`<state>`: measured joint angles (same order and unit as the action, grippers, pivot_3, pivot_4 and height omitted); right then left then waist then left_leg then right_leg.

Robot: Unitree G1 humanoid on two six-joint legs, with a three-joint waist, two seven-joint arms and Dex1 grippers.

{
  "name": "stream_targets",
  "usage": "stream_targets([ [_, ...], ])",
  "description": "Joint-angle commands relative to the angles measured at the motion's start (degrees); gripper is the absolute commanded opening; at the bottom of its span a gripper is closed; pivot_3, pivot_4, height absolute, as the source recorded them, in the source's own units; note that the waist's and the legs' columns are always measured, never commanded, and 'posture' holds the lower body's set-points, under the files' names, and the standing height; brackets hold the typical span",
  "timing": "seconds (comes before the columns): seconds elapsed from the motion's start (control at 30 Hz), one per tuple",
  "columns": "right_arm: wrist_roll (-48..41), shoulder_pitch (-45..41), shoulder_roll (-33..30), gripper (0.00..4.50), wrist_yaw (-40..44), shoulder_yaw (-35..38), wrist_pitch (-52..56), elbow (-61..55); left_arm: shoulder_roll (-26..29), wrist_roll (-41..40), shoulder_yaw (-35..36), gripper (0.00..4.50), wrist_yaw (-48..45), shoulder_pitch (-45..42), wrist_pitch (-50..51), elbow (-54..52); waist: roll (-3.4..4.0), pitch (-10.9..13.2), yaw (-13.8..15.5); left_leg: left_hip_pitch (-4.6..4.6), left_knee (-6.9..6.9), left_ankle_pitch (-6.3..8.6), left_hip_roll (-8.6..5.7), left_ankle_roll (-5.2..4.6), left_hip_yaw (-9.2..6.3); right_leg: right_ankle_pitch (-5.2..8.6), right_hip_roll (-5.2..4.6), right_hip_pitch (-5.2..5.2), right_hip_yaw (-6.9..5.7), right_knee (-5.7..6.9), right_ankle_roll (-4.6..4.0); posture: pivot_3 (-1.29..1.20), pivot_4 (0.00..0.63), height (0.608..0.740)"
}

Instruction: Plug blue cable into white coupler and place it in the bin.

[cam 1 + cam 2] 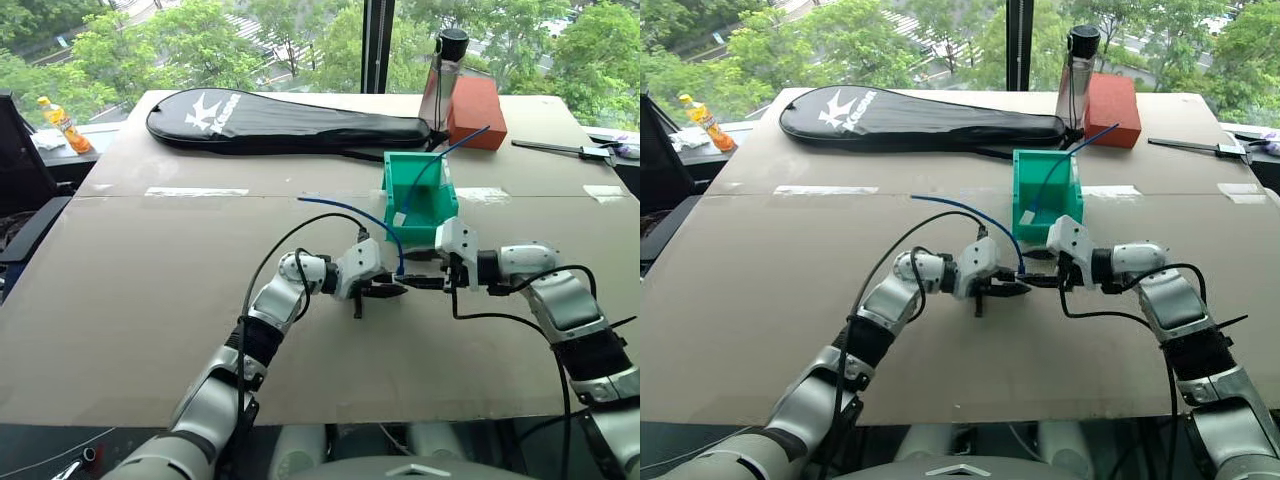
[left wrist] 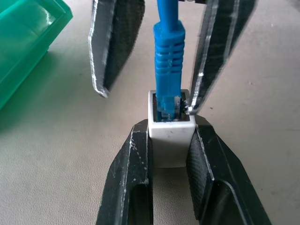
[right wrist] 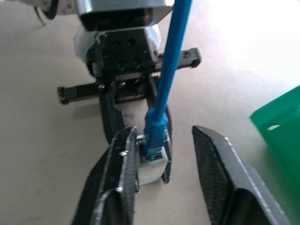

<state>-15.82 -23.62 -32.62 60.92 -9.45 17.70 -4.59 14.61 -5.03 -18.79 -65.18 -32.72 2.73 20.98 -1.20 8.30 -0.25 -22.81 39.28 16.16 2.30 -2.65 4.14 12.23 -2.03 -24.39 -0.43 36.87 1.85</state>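
The left tool (image 2: 171,154) pinches the white coupler (image 2: 171,136) between its two ribbed black fingers, holding it just above the counter (image 1: 150,300) and just in front of the bin (image 1: 418,195). The coupler is a small, smooth, boxy plastic block whose socket faces up, away from the counter. The blue cable (image 2: 167,56) has its ridged blue boot and clear plug seated in that socket, its long axis in line with the coupler's. From the plug the thin, glossy cable rises and arcs over the left wrist, away from the bin, to a free end hanging above the counter. The right tool stands spread, its textured black fingers on either side of the cable's boot; one finger lies against the coupler's edge, the other stands apart. The bin is a teal-green plastic box with tall, smooth walls, and another blue cable (image 1: 462,142) leans out of it. Behind the bin lie a black racket case (image 1: 280,122) and a red block (image 1: 476,110).
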Motion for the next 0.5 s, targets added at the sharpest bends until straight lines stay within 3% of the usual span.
stream_targets([
  [0.03,-7.76,6.24,1.32,3.58,-8.52,11.69,3.08,-16.36,-0.07,-5.77,4.39,0.37,3.17,-0.92,11.53,-10.24,-0.01,0.02,0.44,-0.08,-0.01,0.00,0.00,0.00,-0.07,0.00,-0.01,-0.01,-0.06,-0.03,0.01,0.00,0.150,0.740],
  [0.17,-11.97,17.52,2.89,3.58,-18.16,20.80,6.64,-33.50,0.95,-11.77,8.89,0.37,8.31,-5.13,32.36,-19.01,0.00,0.04,1.15,-0.12,-0.05,0.00,0.00,0.01,-0.16,0.03,-0.01,-0.01,-0.14,-0.04,0.04,0.00,0.150,0.740],
  [0.27,-12.38,25.00,3.04,3.58,-23.60,24.89,9.09,-40.84,0.17,-15.16,11.84,0.37,11.74,-10.48,42.05,-19.12,-0.02,0.05,1.07,-0.10,-0.01,0.01,-0.06,0.01,-0.21,0.04,-0.04,0.03,-0.18,-0.04,0.06,0.00,0.150,0.740],
  [0.37,-11.83,32.41,3.09,3.58,-26.65,28.40,10.01,-45.34,-2.04,-15.41,13.79,0.37,16.47,-18.18,47.36,-12.33,-0.08,0.09,1.26,0.00,0.03,0.00,-0.15,0.00,-0.15,0.11,-0.03,0.10,-0.09,-0.06,0.19,0.00,0.150,0.740],
  [0.5,-11.47,39.57,4.06,3.58,-29.81,31.43,9.89,-48.79,-4.79,-13.67,12.78,0.37,17.72,-29.24,46.80,2.22,-0.08,0.09,0.91,0.10,0.08,0.00,-0.24,0.00,-0.21,0.17,0.09,0.20,0.01,-0.05,0.27,0.00,0.150,0.740],
])
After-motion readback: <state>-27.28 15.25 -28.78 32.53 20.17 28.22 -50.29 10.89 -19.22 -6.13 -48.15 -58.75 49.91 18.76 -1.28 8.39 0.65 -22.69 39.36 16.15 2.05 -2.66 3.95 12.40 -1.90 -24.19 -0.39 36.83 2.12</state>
